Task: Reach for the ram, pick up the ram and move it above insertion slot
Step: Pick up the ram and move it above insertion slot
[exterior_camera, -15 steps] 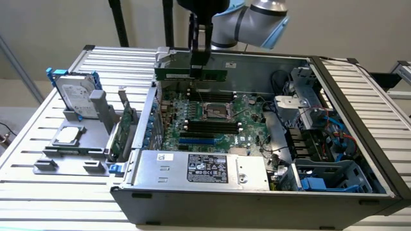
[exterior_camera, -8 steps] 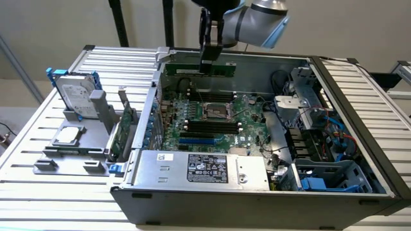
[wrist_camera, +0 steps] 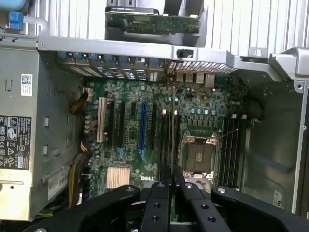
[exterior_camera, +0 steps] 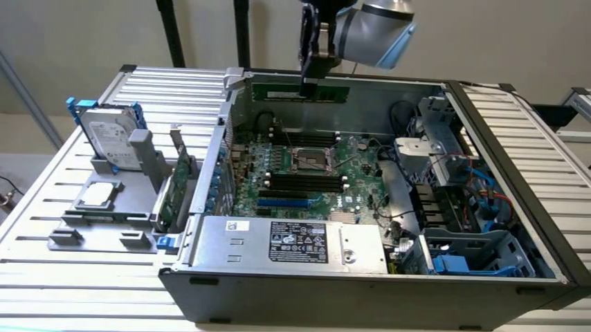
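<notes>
My gripper (exterior_camera: 308, 81) hangs over the far side of the open computer case (exterior_camera: 517, 159), shut on the ram (exterior_camera: 277, 93). The ram is a long, thin green stick held level, well above the motherboard (exterior_camera: 356, 155). In the wrist view the ram (wrist_camera: 172, 125) appears edge-on as a thin line running out from between the black fingers (wrist_camera: 157, 203) of the gripper (wrist_camera: 172, 188). Below it lie the black memory slots (wrist_camera: 164, 140) beside the CPU socket (wrist_camera: 198, 155). In the exterior view the memory slots (exterior_camera: 295, 181) sit in the middle of the board.
A silver hard drive with blue rails (exterior_camera: 109, 142) and a green expansion card (exterior_camera: 176, 190) stand in a grey holder on the exterior view's left. The power supply (exterior_camera: 286, 242) fills the case's near side; drive bays and cables (exterior_camera: 452, 200) are on the exterior view's right.
</notes>
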`<action>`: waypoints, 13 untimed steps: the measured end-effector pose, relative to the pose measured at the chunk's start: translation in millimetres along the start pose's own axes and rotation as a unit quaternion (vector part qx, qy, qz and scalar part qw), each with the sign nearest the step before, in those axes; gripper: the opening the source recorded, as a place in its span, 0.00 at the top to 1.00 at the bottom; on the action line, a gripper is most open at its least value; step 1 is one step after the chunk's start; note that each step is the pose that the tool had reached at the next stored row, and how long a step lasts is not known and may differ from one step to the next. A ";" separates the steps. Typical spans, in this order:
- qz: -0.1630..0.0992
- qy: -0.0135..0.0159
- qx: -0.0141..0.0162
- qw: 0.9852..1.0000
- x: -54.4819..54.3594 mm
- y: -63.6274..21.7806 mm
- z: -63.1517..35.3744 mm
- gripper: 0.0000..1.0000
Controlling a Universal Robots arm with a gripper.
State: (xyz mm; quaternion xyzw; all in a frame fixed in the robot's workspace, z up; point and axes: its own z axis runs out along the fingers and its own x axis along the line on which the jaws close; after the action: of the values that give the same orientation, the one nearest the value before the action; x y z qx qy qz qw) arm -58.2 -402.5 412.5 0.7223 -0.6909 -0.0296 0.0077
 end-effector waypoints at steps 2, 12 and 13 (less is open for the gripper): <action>0.000 0.000 0.000 1.000 -4.1 -3.1 0.0 0.87; 0.021 -0.001 0.001 1.000 -8.4 -14.2 0.3 0.87; 0.022 -0.001 0.001 1.000 -8.4 -15.5 0.3 0.87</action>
State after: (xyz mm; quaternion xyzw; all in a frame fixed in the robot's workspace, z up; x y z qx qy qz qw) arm -43.1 -393.4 411.6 0.7067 -0.7069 -0.0297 0.0071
